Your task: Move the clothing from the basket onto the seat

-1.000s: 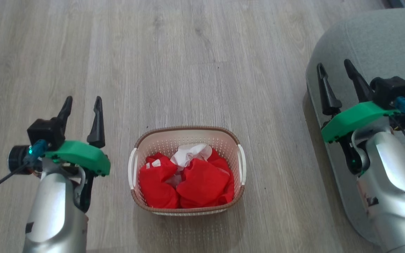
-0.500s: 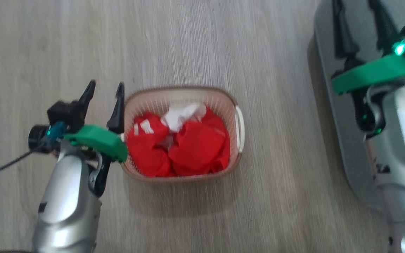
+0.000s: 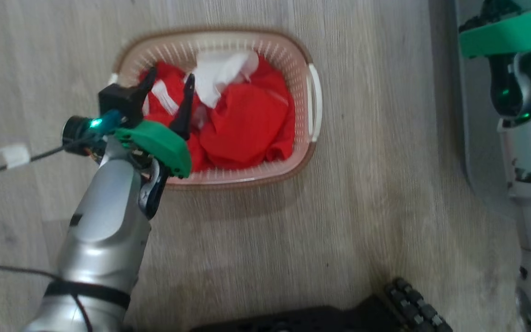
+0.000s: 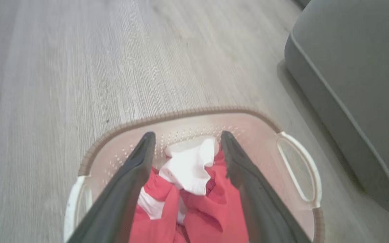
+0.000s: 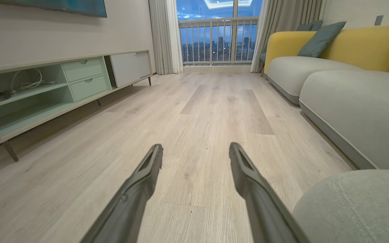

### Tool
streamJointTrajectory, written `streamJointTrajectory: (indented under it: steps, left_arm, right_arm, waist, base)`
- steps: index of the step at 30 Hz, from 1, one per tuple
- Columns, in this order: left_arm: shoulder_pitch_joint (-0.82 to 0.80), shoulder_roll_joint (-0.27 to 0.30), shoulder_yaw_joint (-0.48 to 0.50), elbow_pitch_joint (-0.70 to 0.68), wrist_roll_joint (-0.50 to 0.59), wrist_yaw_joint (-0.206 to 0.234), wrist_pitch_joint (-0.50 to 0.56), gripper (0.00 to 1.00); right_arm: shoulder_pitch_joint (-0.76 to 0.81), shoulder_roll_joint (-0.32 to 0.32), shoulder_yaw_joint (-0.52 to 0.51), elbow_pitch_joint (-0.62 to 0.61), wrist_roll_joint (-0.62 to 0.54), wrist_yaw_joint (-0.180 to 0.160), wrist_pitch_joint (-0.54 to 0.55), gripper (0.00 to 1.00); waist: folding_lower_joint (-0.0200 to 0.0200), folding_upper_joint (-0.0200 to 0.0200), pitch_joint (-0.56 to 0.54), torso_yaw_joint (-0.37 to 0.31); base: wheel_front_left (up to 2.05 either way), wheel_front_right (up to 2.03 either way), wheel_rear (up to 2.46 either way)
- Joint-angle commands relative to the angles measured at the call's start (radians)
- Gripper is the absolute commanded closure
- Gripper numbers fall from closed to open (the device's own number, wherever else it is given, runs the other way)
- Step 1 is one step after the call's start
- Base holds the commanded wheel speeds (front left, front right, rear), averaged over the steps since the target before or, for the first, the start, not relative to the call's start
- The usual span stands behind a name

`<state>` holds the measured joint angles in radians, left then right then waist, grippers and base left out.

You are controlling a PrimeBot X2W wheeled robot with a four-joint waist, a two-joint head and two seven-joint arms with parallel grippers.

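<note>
The left end effector [image 3: 172, 74] hangs over the left part of the basket [image 3: 314, 99], released, with its jaws spread wide and nothing between them. In the left wrist view its fingers [image 4: 130, 182] straddle the white garment [image 4: 187, 167], which lies on top of the red garments [image 4: 214, 216]. We cannot tell whether the tips touch cloth yet. All the clothing [image 3: 242, 124] is inside the basket, which stands on the floor [image 3: 362, 207].

We judge the step in hand to be the first pick. To do it well:
- We lower the fingers straight into the pile, clear of the perforated wall and rim.
- We sink them until cloth bunches between them, then close fully.
- We lift slowly, since a neighbouring garment may drag along or the basket may tip.

The seat [image 4: 356, 67] lies to the right of the basket, near it but apart. The right end effector [image 5: 196, 145] is likewise released and empty beside the seat.
</note>
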<state>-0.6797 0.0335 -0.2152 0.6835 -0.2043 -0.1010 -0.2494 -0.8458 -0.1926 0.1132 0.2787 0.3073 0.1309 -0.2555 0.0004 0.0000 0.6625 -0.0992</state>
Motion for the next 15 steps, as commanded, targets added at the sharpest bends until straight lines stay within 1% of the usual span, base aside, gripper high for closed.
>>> streamJointTrajectory:
  steps: [1,7,12,13,15]
  left_arm:
    - [-0.032,0.017,-0.005,0.020,0.015,0.014,-0.012,0.00]
    - [-0.128,0.017,-0.075,0.195,0.058,0.047,-0.012,0.00]
    - [-0.199,0.017,-0.122,0.347,0.104,0.084,-0.012,0.00]
    - [-0.199,0.017,-0.122,0.347,0.104,0.084,-0.012,0.00]
    - [-0.231,0.017,-0.141,0.406,0.121,0.101,-0.012,0.00]
  right_arm:
    - [-0.013,-0.003,0.010,-0.040,-0.007,0.000,-0.006,0.00]
    - [-0.019,0.003,0.015,-0.047,-0.008,0.000,-0.006,0.00]
    - [-0.014,0.010,0.010,-0.045,-0.007,0.000,-0.006,0.00]
    - [-0.014,0.010,0.010,-0.045,-0.007,0.000,-0.006,0.00]
    - [-0.012,0.014,0.009,-0.047,-0.009,0.000,-0.006,0.00]
  waist:
    - [-0.0004,0.0000,0.078,-0.017]
    - [-0.0004,0.0000,0.129,-0.029]
    - [-0.0004,0.0000,0.152,-0.039]
    - [-0.0004,0.0000,0.152,-0.039]
    - [-0.0004,0.0000,0.160,-0.043]
  base:
    - [0.00,0.00,0.00]
    - [0.00,0.00,0.00]
    - [0.00,0.00,0.00]
    - [0.00,0.00,0.00]
    - [0.00,0.00,0.00]
